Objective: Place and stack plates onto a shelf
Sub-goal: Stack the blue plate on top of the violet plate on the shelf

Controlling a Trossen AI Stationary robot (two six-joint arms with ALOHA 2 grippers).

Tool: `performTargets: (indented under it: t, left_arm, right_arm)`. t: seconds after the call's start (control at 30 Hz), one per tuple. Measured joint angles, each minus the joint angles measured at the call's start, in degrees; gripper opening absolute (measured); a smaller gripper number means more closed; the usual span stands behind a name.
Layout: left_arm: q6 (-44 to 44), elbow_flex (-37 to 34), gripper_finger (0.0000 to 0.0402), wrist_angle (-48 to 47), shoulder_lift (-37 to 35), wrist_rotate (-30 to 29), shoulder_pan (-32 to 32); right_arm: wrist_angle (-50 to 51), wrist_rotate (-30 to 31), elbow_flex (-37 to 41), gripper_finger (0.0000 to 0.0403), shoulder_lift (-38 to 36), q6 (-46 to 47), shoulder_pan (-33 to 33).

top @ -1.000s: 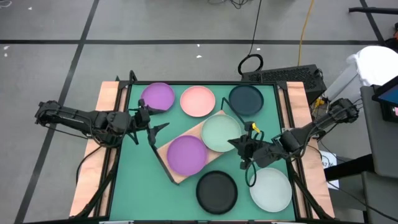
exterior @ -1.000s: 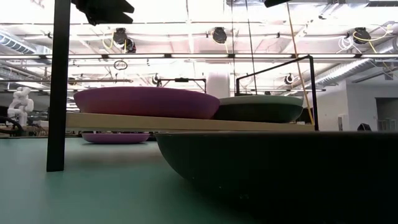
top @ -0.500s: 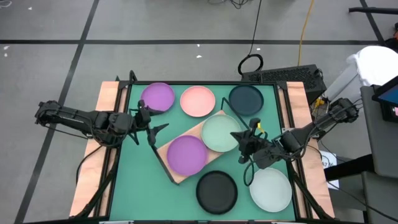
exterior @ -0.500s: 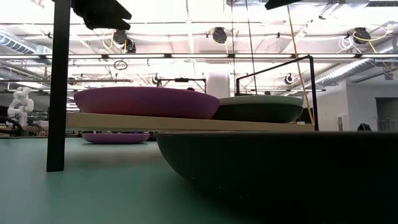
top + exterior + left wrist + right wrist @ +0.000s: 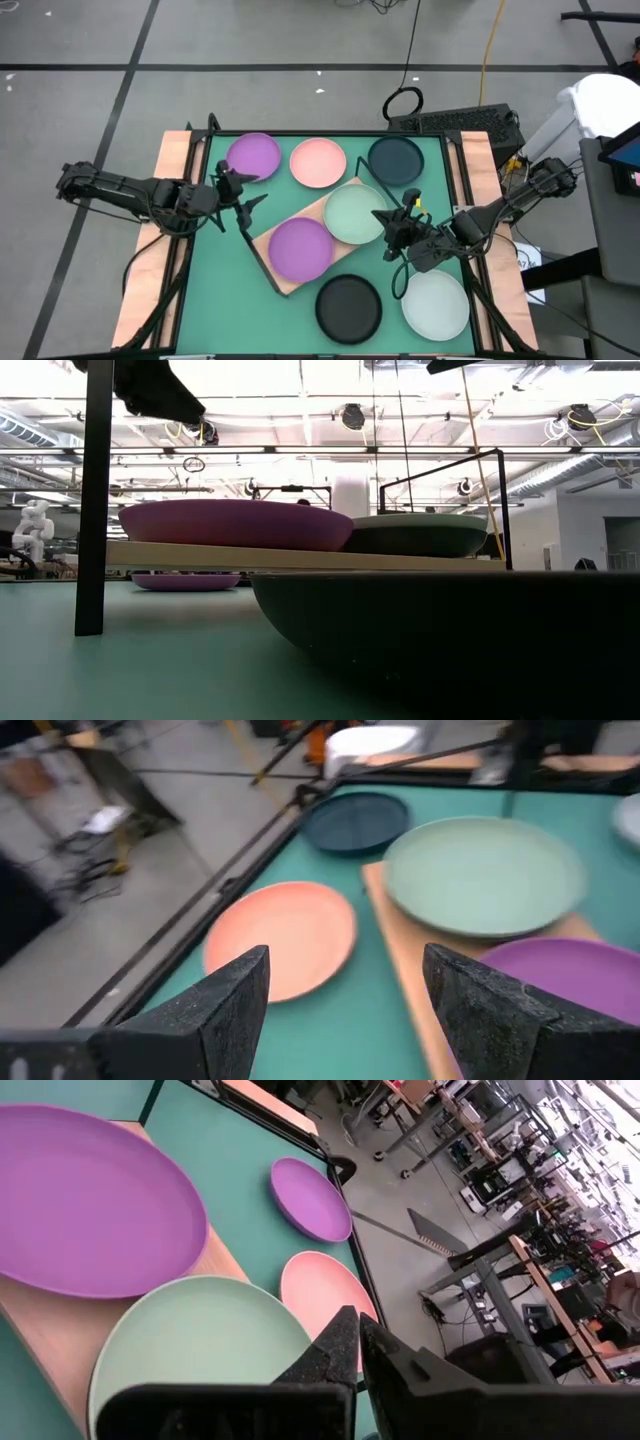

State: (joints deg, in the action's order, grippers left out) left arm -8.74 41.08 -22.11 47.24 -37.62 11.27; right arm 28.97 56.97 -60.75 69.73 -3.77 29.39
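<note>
left fingers shifted, spread, empty

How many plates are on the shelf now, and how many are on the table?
2 on the shelf: purple plate, mint plate. 5 on the table: purple, pink, dark teal, black, pale mint. None looks hidden.
</note>
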Motion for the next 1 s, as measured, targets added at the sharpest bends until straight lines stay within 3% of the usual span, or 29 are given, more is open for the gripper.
performTargets:
  t: [0.13,0.23,0.53,1.0]
  left_arm:
    - [-0.6,0.0,0.0268,-1.5,1.4,-8.0,-0.3]
    - [-0.5,0.0,0.0268,-1.7,2.6,-9.3,-2.4]
    - [1.6,1.6,0.0268,-1.5,3.9,3.7,-13.1]
    - [-1.0,1.6,0.0268,-1.7,4.2,4.2,-14.6]
  right_arm:
    - [0.0,0.0,0.0,0.0,0.0,-0.3,0.0]
    - [0.0,0.0,0.0,0.0,-0.1,-0.4,0.4]
    - [2.1,0.0,0.0,0.0,-4.5,3.8,5.5]
    - [20.7,2.3,0.0,0.0,-12.2,21.8,8.2]
